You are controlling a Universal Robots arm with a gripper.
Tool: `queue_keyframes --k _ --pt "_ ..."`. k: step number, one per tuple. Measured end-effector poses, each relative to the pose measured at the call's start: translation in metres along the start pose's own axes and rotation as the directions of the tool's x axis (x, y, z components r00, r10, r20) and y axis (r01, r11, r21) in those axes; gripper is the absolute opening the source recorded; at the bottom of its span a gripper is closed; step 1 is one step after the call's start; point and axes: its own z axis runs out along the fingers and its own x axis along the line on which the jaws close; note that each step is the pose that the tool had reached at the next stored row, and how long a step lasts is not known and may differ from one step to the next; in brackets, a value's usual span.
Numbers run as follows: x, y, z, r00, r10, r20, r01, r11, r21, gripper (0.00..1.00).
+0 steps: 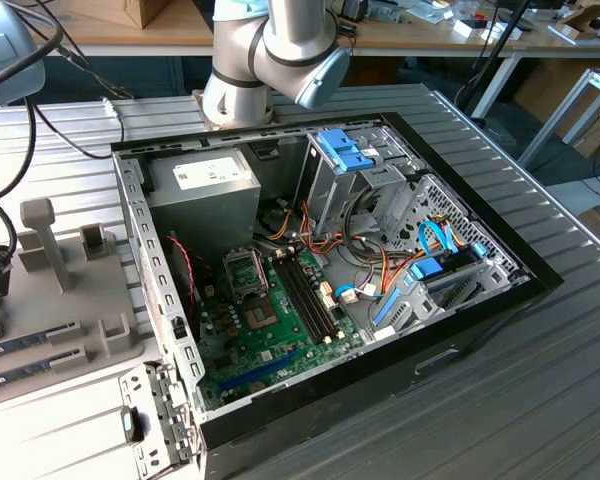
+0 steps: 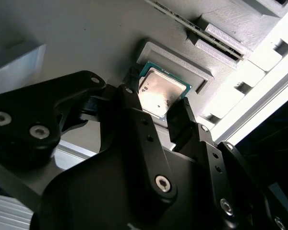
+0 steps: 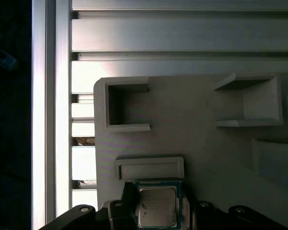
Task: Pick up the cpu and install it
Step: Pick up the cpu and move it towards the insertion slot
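Second wrist view first: the gripper straddles the cpu, and its two black fingers are closed in against opposite edges of the chip. Taking the chip's face as a dial, they sit at roughly three and nine o'clock. As far as the contact shows, this is a pinch on the chip, not a spread hand. The cpu lies straight ahead of the palm, centred between the fingertips. Being square, it has no long axis to favour, so what counts is that the fingers meet two parallel sides squarely, and they appear to.

The chip is a small flat square with a dull silver lid that catches a pale glare, and a thin green rim shows around it. Its face is turned toward both wrist cameras.

Just beyond it is a low raised pocket block, and one corner of the chip overlaps the block's edge. The block belongs to the grey fixture tray, which rests on the ribbed aluminium table.

Farther off, in the exterior view, the tray sits at about nine o'clock from the open computer case. Inside the case, the socket is bare on the green board, with its hinged frame at twelve o'clock of it. I judge the install is not yet done.
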Motion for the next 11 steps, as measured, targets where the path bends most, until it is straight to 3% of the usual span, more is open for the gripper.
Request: queue_keyframes --k 11 --pt "0.0003 0.0000 0.0002 0.9998 -0.018 -0.0004 0.018 0.9998 -0.0009 0.47"
